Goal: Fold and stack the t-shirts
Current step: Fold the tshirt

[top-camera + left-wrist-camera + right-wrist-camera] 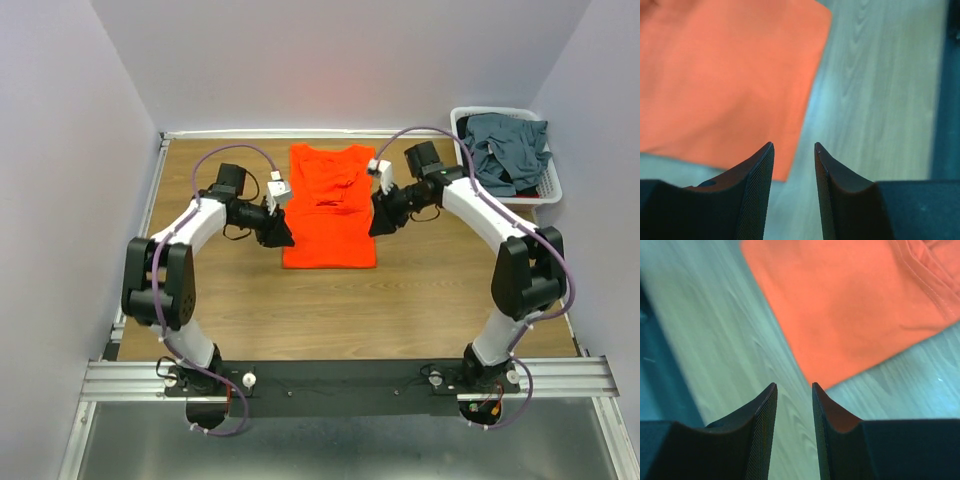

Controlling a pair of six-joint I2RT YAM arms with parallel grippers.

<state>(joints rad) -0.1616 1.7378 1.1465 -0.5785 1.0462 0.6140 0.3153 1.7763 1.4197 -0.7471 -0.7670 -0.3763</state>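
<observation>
Two arms flank the orange-red t-shirt (328, 215), which lies as a rough rectangle at the middle of the wooden table (300, 310). The left gripper (280, 235) is just beside the shirt's left edge and the right gripper (378, 225) is by its right edge. In the wrist views both sets of jaws stand parted and hold nothing, with bare wood and a shirt corner beyond them. Dark blue-grey t-shirts (505, 150) lie heaped in the white basket (552, 182) at the far right.
</observation>
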